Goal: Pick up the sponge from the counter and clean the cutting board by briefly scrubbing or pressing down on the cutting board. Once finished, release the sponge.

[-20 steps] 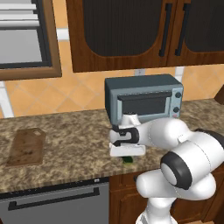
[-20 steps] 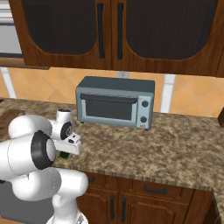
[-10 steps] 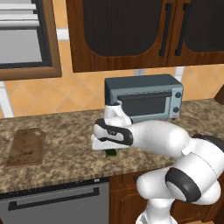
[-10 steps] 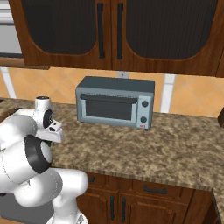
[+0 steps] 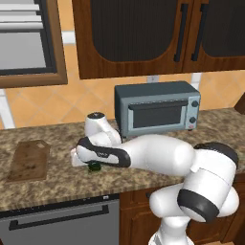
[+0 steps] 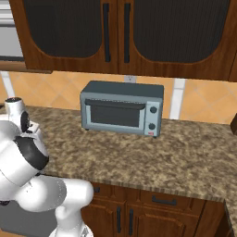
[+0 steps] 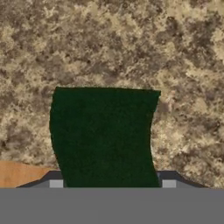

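Observation:
The dark-green sponge sits pinched between my fingertips in the hand view, and the speckled counter lies below it. In the left base view my gripper is shut on the sponge and hangs just above the counter. It is to the right of the wooden cutting board and apart from it. A tan-orange strip at the hand view's lower left may be the board's edge.
A grey toaster oven stands at the back of the counter behind my arm, and is also in the right base view as the toaster oven. Dark wood cabinets hang overhead. A dishwasher front sits below the counter edge.
My arm has swung left along the counter with the sponge in its grip, from in front of the toaster oven to nearer the cutting board.

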